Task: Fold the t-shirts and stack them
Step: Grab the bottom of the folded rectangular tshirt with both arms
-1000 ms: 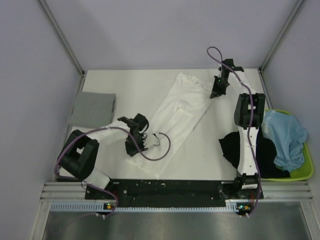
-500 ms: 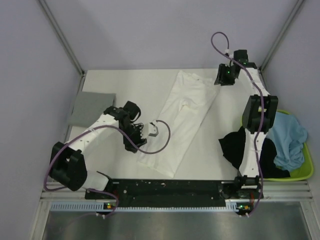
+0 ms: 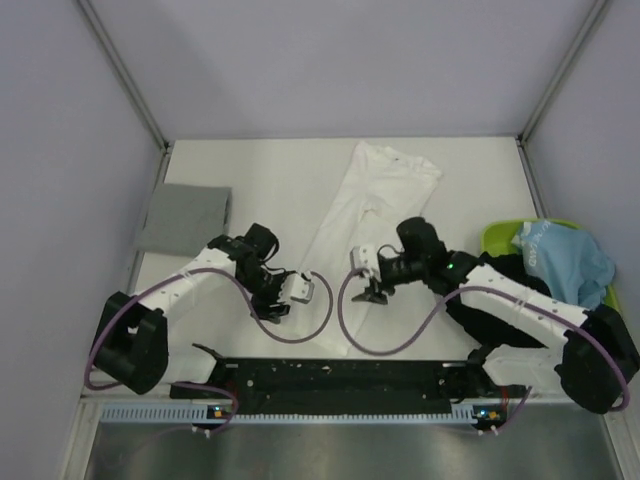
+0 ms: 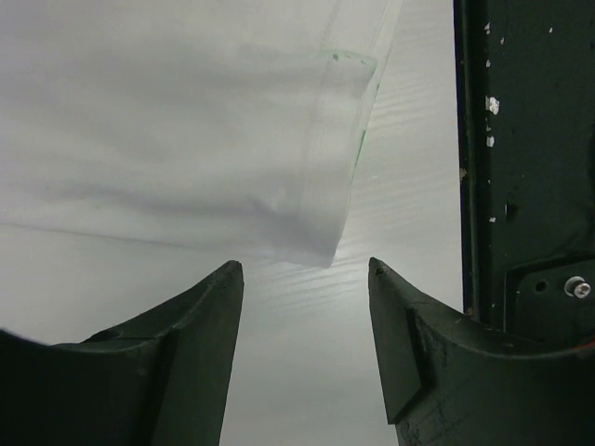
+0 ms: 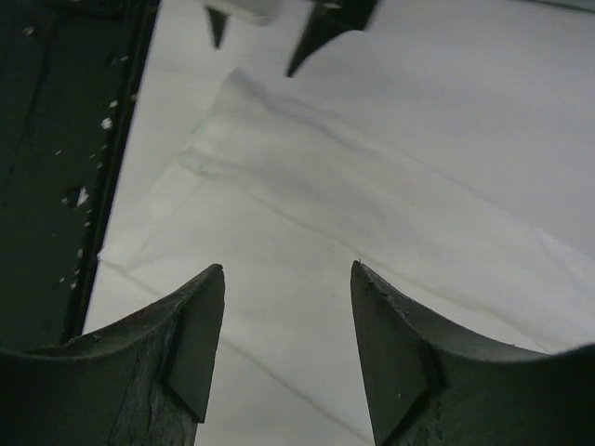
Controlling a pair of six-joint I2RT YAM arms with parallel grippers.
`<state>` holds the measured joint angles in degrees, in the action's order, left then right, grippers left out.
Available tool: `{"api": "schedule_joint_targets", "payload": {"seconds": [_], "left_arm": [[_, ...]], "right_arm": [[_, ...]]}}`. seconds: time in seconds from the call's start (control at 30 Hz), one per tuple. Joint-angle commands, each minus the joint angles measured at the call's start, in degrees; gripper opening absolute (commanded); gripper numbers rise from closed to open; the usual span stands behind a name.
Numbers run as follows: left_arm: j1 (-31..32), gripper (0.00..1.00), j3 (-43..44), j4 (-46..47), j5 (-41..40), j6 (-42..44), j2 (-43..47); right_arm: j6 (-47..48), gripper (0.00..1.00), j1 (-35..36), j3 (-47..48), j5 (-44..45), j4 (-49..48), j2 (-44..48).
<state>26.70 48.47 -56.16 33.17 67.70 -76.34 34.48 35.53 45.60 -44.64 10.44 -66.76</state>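
Observation:
A white t-shirt (image 3: 385,190), folded into a long narrow strip, lies slantwise from the far middle of the table toward the near edge. My left gripper (image 3: 283,303) is open just left of the strip's near end; in the left wrist view the shirt's near corner (image 4: 325,249) lies on the table just ahead of the left gripper (image 4: 304,269). My right gripper (image 3: 369,293) is open over the strip's right side, the white cloth (image 5: 372,214) filling the gap of the right gripper (image 5: 288,269). A folded grey t-shirt (image 3: 185,215) rests at the left.
A lime-green tray (image 3: 497,236) at the right holds a light blue shirt (image 3: 565,262), and a black shirt (image 3: 500,290) spills from it onto the table. The dark base rail (image 4: 521,139) runs along the near edge, close to both grippers.
The right arm swung from the far right corner down to the shirt's near end. The left gripper shifted slightly toward that end. Both grippers opened, and the shirt now lies slightly wider.

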Motion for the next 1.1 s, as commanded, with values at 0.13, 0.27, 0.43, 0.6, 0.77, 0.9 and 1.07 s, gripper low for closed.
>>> {"api": "schedule_joint_targets", "payload": {"seconds": [0.13, 0.27, 0.43, 0.6, 0.77, 0.9, 1.07], "left_arm": [[4.1, 0.61, -6.5, 9.8, -1.8, 4.6, 1.4], [4.9, 0.62, -9.2, 11.2, -3.7, 4.6, 1.3], [5.9, 0.62, -10.3, 12.7, -3.2, 3.4, 0.9], [6.9, 0.58, -11.9, 15.2, -4.6, 1.9, -0.4], [7.1, 0.18, -11.8, 15.0, -5.6, -0.1, -0.4], [7.1, 0.0, -11.4, 12.6, -6.4, -1.5, 0.9], [7.1, 0.0, -4.5, 9.8, -5.5, -9.1, 1.1]], "right_arm": [[18.1, 0.57, 24.0, -5.9, 11.8, 2.0, -6.6], [18.8, 0.57, 27.5, -5.3, 15.1, 1.8, -11.2], [18.3, 0.56, 30.4, -5.8, 16.0, -0.2, -16.2], [21.0, 0.55, 30.7, -6.5, 18.5, 3.4, -18.2], [19.3, 0.16, 31.5, -6.0, 19.1, 4.0, -22.7], [19.7, 0.0, 31.6, -6.7, 20.4, 8.1, -18.7], [15.4, 0.0, 31.2, -7.3, 21.0, 12.5, -9.2]]}}
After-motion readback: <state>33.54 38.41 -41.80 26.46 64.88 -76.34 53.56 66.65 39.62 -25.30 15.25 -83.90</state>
